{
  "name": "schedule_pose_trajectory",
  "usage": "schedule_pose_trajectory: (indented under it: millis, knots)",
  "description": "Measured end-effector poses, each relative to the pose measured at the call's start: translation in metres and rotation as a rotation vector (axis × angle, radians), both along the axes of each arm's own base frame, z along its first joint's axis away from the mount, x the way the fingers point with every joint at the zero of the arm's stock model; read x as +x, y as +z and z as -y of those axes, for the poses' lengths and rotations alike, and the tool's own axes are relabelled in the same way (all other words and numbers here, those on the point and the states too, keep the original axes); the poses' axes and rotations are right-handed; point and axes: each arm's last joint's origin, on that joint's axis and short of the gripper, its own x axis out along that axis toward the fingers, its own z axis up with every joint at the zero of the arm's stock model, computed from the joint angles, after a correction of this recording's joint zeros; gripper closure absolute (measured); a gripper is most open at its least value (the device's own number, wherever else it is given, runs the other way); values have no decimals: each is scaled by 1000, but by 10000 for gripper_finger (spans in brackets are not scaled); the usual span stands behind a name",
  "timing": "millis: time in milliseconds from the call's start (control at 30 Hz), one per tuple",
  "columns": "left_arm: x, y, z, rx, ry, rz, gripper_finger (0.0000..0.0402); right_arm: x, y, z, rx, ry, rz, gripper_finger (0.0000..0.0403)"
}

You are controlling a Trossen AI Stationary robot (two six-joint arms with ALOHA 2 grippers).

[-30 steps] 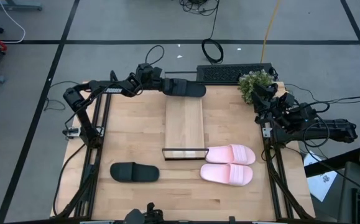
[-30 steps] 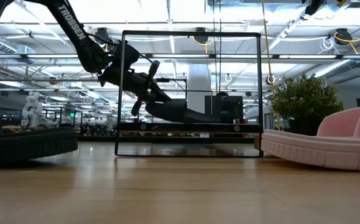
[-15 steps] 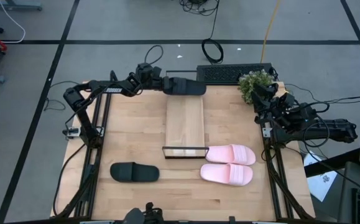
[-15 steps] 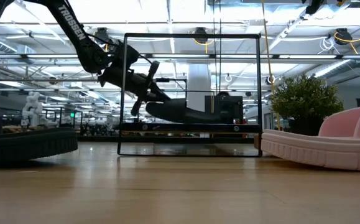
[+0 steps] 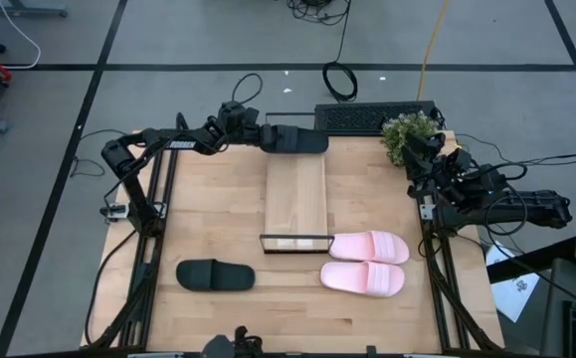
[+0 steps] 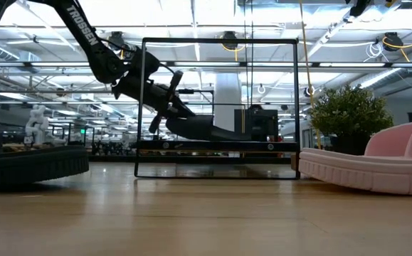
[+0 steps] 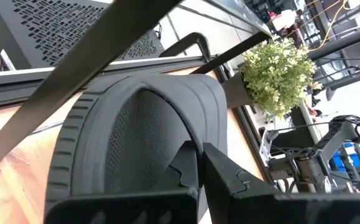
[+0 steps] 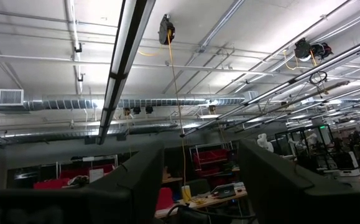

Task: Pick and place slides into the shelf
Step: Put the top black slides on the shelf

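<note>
Tabletop [image 5: 218, 214]: potted plant [image 5: 407, 132] beside shelf [image 5: 295, 194].

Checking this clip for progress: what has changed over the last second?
Little. The left claw, still shut on the black slide, held it in place, still above the plank. The other black slide, the pink slides and the parked right claw, still open, stayed as they were.
</note>
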Motion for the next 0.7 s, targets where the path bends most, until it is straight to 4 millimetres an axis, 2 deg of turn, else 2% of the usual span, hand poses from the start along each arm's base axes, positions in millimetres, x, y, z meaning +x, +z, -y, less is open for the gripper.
schedule_pose_trajectory:
  millis: [333,700]
  knots:
    - [6,10,3,-12,-21,106,401,0,0,0,0,0,0,206]
    - [6,10,3,-23,-31,104,401,0,0,0,-1,-1,0,206]
